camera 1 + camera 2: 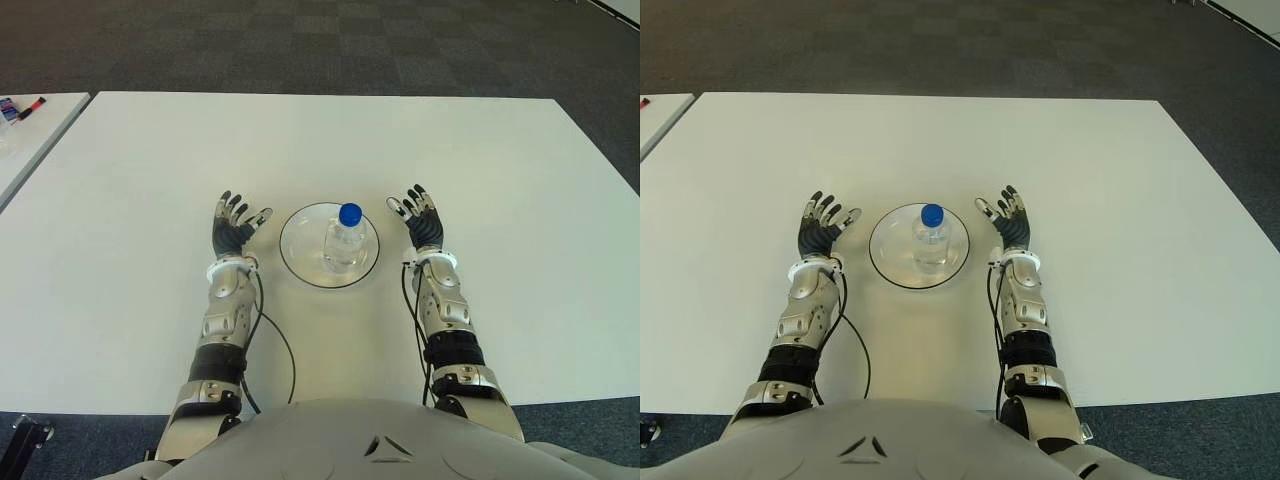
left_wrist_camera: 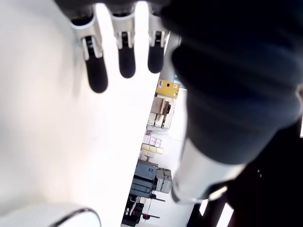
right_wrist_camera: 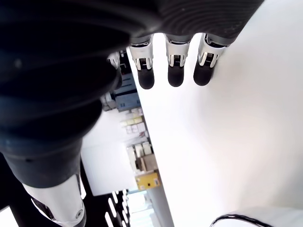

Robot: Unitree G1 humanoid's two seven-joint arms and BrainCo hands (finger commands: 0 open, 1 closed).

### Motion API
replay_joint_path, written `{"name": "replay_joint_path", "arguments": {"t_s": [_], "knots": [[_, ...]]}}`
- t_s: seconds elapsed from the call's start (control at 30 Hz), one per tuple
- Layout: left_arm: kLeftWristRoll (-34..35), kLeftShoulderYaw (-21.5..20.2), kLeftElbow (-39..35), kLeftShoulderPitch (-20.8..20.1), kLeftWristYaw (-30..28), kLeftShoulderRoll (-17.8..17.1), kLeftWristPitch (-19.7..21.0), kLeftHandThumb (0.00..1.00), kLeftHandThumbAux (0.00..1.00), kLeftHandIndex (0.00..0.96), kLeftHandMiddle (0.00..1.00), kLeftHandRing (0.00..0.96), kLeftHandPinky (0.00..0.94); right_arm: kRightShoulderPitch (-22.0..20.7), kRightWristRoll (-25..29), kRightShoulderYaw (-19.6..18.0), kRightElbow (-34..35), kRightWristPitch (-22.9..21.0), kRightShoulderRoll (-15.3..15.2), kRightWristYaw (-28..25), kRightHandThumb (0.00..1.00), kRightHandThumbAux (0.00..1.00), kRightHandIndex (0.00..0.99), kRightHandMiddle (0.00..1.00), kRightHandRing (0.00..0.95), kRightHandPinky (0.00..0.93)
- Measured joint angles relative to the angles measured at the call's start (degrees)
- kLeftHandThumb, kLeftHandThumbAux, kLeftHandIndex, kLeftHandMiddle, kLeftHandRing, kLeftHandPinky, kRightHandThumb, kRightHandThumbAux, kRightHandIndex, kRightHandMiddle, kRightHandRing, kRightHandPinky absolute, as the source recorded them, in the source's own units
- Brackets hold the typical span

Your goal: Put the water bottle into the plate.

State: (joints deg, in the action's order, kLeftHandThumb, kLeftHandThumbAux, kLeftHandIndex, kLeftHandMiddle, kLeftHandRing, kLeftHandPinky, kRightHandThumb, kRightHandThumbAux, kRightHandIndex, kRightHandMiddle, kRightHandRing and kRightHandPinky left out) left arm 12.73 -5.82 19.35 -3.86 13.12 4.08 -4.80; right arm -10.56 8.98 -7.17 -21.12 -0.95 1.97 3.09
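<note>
While the clear blue-capped water bottle point(image 1: 345, 240) stands upright in the round white plate point(image 1: 300, 262), left hand point(image 1: 235, 228) and right hand point(image 1: 418, 217) flank it, fingers spread, empty; only wrist views show distant shelving point(image 2: 154, 142).

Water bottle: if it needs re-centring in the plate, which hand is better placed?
Neither clearly: the water bottle stands upright in the plate, left hand and right hand open, flanking it about equally.

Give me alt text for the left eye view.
A bottle stands upright in a plate on a white table. The left hand and right hand flank the plate, open and empty.
</note>
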Motion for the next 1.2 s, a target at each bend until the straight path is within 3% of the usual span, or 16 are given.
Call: {"name": "replay_joint_path", "arguments": {"t_s": [0.73, 1.2], "knots": [[1.6, 0.1, -1.6, 0.3, 0.1, 0.0, 2.0, 0.000, 0.976, 0.072, 0.109, 0.120, 0.179, 1.6, -1.3, 2.0, 2.1, -1.4, -0.7, -1.7, 0.000, 0.787, 0.008, 0.016, 0.000, 0.042], [1.9, 0.3, -1.6, 0.3, 0.1, 0.0, 2.0, 0.000, 0.988, 0.078, 0.119, 0.127, 0.178, 1.8, -1.5, 1.9, 0.5, 1.5, -0.7, -4.1, 0.000, 0.804, 0.000, 0.010, 0.000, 0.028]]}}
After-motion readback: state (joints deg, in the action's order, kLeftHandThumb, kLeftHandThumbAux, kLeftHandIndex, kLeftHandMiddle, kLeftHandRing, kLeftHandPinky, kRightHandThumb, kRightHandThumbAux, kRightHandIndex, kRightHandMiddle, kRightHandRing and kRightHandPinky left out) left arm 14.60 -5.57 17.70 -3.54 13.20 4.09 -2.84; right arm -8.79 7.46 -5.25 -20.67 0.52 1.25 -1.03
